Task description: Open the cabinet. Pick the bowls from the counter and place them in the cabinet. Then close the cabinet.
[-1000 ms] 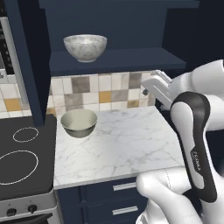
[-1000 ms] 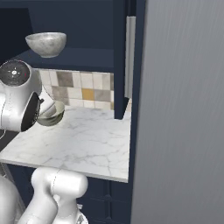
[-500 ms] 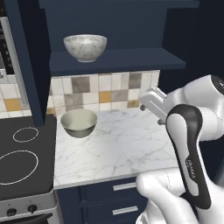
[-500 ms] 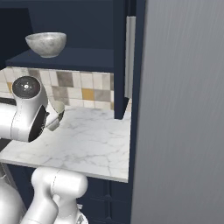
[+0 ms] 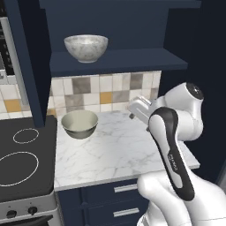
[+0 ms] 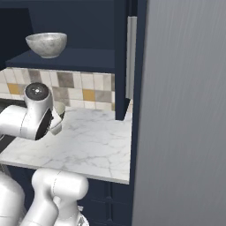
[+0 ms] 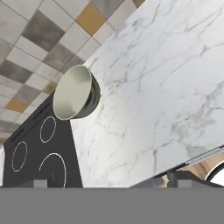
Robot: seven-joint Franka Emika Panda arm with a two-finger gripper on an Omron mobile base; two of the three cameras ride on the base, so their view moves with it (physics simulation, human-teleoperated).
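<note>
The navy cabinet point(image 5: 115, 61) stands open, with its left door point(image 5: 27, 66) swung out. A marbled white-grey bowl point(image 5: 86, 47) rests on its shelf. A plain beige-grey bowl point(image 5: 79, 124) stands on the white marble counter point(image 5: 119, 152) near the stove. My gripper point(image 5: 133, 111) hangs open and empty above the counter, right of the beige bowl and apart from it. Looking along the hand, the beige bowl point(image 7: 74, 92) lies ahead of the spread fingertips point(image 7: 41, 182).
A black stovetop point(image 5: 22, 163) with white rings adjoins the counter's left edge. Navy drawers point(image 5: 119, 201) sit below the slab. A tall grey panel point(image 6: 185, 110) walls off the right side. A tiled backsplash point(image 5: 106, 92) runs behind the counter.
My hand has come down from shelf height and moved left over the counter, toward the beige bowl. It stays open. Both bowls are where they were.
</note>
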